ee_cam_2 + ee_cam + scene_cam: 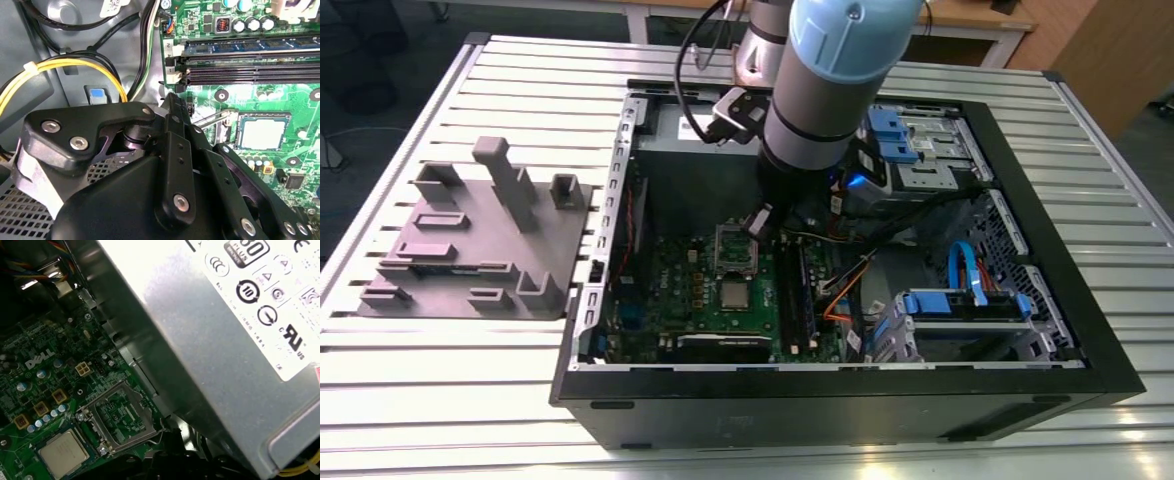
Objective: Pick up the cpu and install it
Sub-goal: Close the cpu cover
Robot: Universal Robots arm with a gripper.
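Robot arm reaching into an open computer case [854, 400] on a slatted metal worktop [440, 380].
The cpu [736, 294] lies seated in the motherboard [660, 300] socket at frame centre, retention frame [120, 415] flipped open. The pincer [761, 222] hovers just above; it is shut, holding nothing. Grey blocks [474, 245] stand left.

This looks like a lab or workshop: an open computer case [854, 290] lies on a ribbed metal surface [454, 390] under a big robot arm [834, 80].
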